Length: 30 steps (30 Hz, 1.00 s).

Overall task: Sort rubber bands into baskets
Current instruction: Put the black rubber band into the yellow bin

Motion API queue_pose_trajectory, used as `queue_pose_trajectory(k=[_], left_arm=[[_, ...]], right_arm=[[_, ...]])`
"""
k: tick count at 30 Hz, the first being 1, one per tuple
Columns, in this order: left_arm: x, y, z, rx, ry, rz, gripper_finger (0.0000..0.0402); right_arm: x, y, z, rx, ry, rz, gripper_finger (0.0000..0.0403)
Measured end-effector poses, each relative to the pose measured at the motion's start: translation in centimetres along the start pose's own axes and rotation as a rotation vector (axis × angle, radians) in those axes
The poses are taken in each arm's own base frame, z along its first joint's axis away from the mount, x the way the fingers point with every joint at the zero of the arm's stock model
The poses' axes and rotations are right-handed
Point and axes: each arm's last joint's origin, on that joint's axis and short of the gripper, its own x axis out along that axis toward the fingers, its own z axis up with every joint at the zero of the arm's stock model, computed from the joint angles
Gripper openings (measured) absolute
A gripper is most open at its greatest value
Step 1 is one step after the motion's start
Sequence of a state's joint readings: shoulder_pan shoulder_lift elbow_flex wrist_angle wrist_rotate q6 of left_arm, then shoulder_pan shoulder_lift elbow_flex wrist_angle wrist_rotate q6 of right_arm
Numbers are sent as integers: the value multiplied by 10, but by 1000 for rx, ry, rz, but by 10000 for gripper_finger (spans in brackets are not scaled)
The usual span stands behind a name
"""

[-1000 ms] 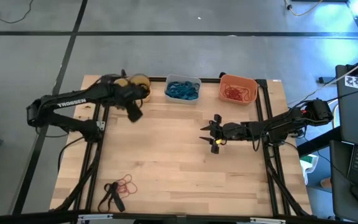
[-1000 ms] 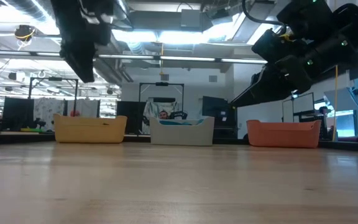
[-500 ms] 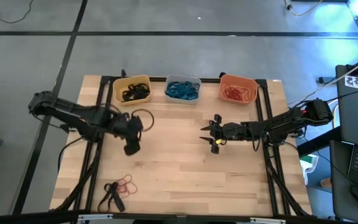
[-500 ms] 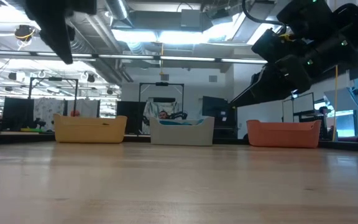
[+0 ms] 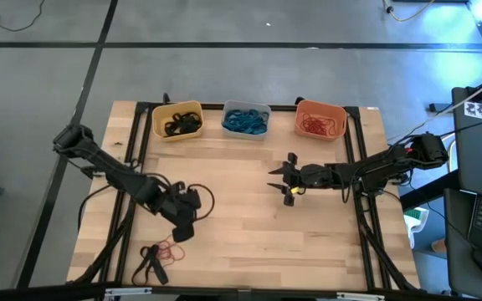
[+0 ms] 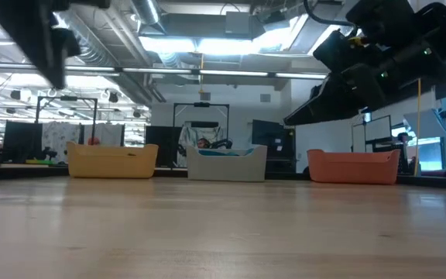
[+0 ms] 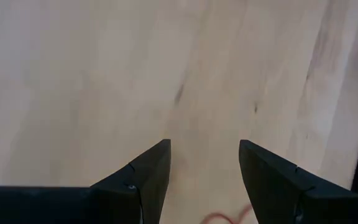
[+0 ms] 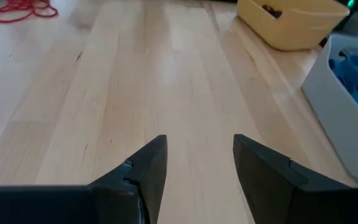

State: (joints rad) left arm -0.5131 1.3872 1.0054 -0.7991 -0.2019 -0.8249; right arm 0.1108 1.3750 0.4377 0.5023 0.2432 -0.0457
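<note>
Three baskets stand in a row along the far edge: a yellow one with black rubber bands, a pale grey one with blue bands, an orange one with red bands. A small heap of red and black rubber bands lies flat on the table near its near-left corner; a red loop shows in the left wrist view. My left gripper hangs open above the table, just beyond that heap, with nothing between its fingers. My right gripper stands open over the table's middle right, holding nothing.
Bare wooden tabletop lies between the baskets and the heap. Black frame rails run from the far edge to the near edge on the left and right of the table. Black cables loop beside my left gripper.
My left gripper has swung from above the yellow basket toward the table's near edge, sinking a little and turning as it went; it now hangs just beyond the heap of bands. It has stayed open. My right gripper has kept still.
</note>
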Motion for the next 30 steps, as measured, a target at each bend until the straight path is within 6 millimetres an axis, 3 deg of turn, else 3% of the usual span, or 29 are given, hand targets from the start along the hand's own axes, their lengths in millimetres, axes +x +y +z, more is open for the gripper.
queue_pose_trajectory(k=[7, 17, 30], left_arm=[[13, -20, -18, -156, 107, -29, 186], [15, -42, -44, -377, 233, -66, 186], [43, -58, -85, -517, 641, 90, 186]], right_arm=[[0, 0, 5, -70, -53, -4, 183], [-1, -2, 13, -141, -124, -73, 183], [-2, -4, 20, -165, -188, -109, 183]])
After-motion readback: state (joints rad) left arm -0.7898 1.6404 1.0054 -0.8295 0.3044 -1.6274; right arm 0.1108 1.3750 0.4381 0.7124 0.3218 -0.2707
